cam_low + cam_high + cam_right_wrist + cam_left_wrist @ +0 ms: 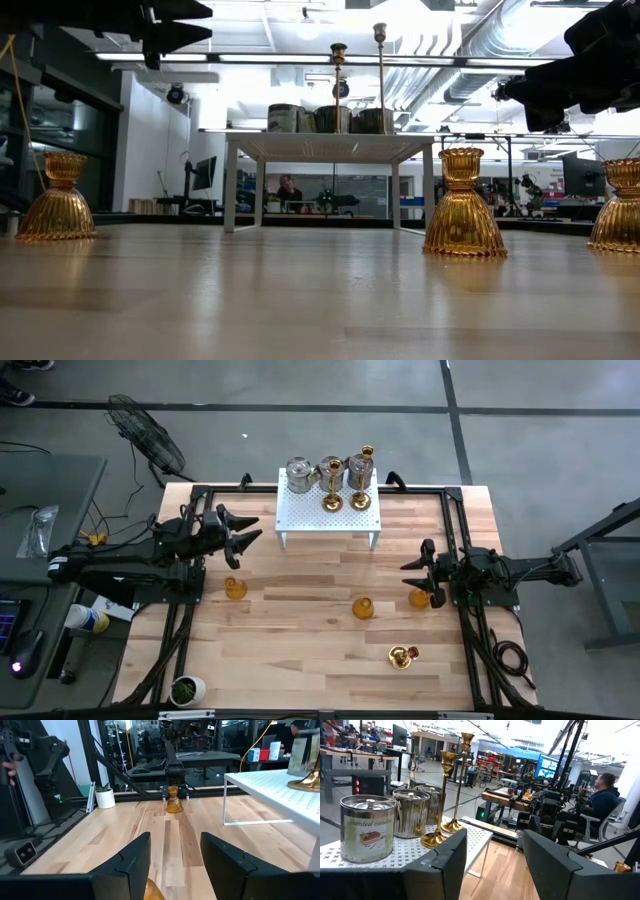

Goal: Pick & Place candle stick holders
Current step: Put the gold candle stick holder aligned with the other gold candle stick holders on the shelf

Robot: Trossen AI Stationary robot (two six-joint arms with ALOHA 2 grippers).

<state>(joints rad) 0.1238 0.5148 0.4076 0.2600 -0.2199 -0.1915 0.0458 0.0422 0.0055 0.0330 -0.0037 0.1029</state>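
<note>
Both the left gripper and the right gripper hover with fingers apart and hold nothing, while three amber glass holders stand on the table, one gold holder lies there, and other holders stand on the white stand.

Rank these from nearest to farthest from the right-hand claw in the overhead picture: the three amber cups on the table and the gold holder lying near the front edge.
From the right gripper:
1. Amber cup right beside it, at the table's right side.
2. Amber cup at mid-table.
3. The gold holder, lying toward the front edge.
4. Amber cup on the left side, near the left gripper.
</note>
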